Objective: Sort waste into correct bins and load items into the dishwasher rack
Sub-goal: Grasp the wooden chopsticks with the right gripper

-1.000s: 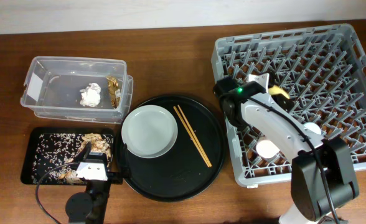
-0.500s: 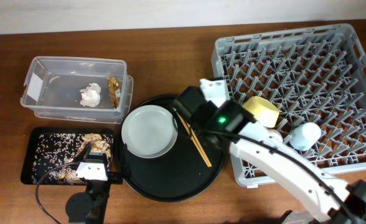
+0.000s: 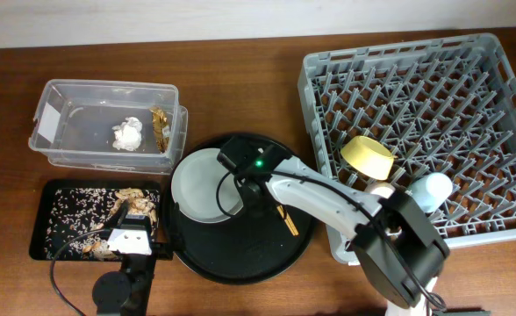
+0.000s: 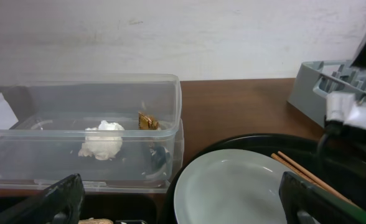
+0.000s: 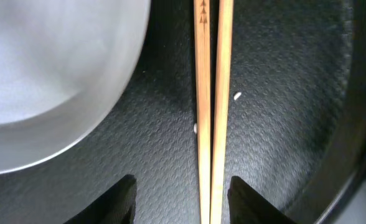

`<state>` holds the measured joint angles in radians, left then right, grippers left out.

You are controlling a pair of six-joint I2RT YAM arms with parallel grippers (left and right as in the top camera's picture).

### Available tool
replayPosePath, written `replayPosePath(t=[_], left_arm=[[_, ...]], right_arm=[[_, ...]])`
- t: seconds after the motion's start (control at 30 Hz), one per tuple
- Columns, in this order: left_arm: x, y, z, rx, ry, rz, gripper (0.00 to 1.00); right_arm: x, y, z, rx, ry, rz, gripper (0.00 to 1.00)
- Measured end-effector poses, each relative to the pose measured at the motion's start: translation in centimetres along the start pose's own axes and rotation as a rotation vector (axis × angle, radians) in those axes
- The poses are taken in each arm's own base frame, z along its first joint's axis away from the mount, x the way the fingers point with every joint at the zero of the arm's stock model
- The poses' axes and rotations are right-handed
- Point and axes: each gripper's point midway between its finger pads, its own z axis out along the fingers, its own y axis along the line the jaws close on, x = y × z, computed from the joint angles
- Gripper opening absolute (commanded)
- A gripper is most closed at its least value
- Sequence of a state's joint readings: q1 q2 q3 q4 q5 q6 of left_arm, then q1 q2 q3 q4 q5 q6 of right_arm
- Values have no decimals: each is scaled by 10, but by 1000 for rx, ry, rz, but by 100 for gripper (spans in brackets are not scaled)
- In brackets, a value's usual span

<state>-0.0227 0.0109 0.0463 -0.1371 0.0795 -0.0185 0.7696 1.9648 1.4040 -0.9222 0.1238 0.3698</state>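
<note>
Jaws astride the chopsticks [image 5: 202,93]

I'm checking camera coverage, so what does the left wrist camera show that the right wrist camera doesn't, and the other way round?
Only the left wrist view: the clear tub holding the napkin and brown wrapper, plus a corner of the grey rack. Only the right wrist view: a rice grain on the round black tray, and the right claw open, one finger on each side of the chopsticks. Both: the plate, the chopsticks and the round black tray.
</note>
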Motion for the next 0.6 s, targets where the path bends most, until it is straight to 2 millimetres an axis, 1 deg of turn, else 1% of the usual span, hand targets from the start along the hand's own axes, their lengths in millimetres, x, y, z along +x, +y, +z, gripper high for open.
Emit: replayPosePath(t=[0.03,0.17,0.23,0.33,0.4,0.47,0.53,0.57,0.6], left_arm=[[0,0,0,0,0,0,99],[0,0,0,0,0,0,99],[0,0,0,0,0,0,99],[0,0,0,0,0,0,99],[0,0,0,0,0,0,99],[0,0,0,0,0,0,99],[0,0,0,0,0,0,99],[0,0,0,0,0,0,99],[0,0,0,0,0,0,99]], right_arm=[[-1,-2,6,-5,8,-4,39],[1,-10,32,-31,72,-44,35],[1,-9,33,-37,76,-58,26],[1,-7,33,-48,76,-64,19],[6,-8,32,-47,97,-74,16],[11,-9,32,-41,117,-80,18],[13,-12,32,-27,124,-67,17],[13,-13,32,-21,125,-62,19],[13,-14,32,-17,126,-54,25]])
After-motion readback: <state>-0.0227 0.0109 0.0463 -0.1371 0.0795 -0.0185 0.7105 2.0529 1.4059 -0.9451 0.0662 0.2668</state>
